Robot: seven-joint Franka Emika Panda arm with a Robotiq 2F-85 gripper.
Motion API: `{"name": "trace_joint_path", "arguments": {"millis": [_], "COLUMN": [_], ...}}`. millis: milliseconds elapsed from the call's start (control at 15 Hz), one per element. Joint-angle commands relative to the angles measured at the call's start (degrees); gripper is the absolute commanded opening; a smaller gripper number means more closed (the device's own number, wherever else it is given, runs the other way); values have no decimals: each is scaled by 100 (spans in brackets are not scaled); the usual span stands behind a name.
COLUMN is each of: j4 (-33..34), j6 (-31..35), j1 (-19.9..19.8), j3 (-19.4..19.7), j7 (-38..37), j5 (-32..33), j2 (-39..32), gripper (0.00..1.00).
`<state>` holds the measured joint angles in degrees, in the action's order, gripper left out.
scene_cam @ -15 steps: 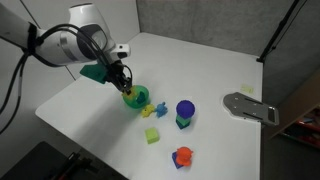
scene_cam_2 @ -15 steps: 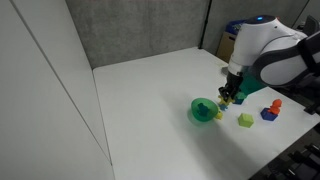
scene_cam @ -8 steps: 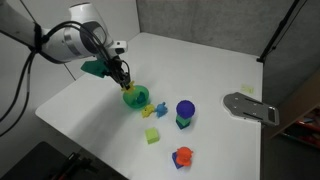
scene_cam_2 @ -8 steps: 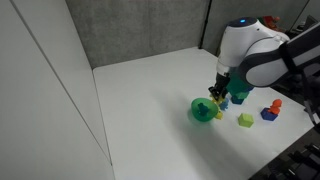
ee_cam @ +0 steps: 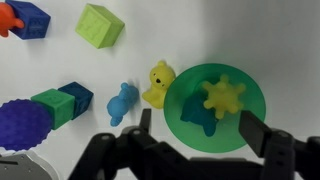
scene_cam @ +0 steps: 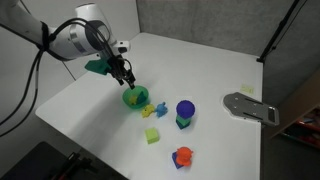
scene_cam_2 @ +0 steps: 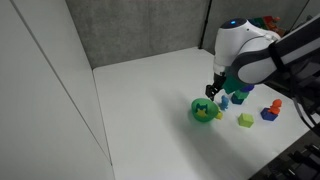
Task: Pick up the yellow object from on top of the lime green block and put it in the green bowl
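The yellow object (ee_cam: 224, 96), a knobbly pale-yellow piece, lies inside the green bowl (ee_cam: 250, 88), with a dark teal toy beside it. My gripper (ee_cam: 200, 128) hangs open just above the bowl, its two fingers (ee_cam: 255, 130) spread on either side with nothing between them. The lime green block (ee_cam: 100, 24) sits bare on the table, away from the bowl. In both exterior views the gripper (scene_cam: 126, 80) (scene_cam_2: 212, 92) hovers a little above the bowl (scene_cam: 135, 97) (scene_cam_2: 204, 111), and the lime green block (scene_cam: 152, 135) (scene_cam_2: 245, 120) lies further off.
A yellow piece (ee_cam: 158, 84) paired with a blue piece (ee_cam: 123, 102) lies against the bowl's side. A dark green block (ee_cam: 52, 105) bears a purple knobbly ball (ee_cam: 20, 125). A blue block (ee_cam: 30, 18) with an orange toy stands far off. A grey metal plate (scene_cam: 250, 107) lies at the table's edge.
The gripper has gone from shut to open and has moved slightly sideways over the bowl. The yellow object it carried now lies in the bowl.
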<state>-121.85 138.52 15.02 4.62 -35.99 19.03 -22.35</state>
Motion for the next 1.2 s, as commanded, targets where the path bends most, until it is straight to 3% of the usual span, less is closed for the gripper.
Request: {"name": "trace_joint_path", "arguments": {"millis": [0, 600, 1133], "j4": [70, 142, 20], "j6": [-343, -1129, -2326], "j1": [-202, -1013, -1332], "j3": [-167, -439, -301], "j7": [363, 2099, 2386], "j5": [-321, -1954, -1821], "j2": [186, 711, 1789], "gripper": [100, 100, 100]}}
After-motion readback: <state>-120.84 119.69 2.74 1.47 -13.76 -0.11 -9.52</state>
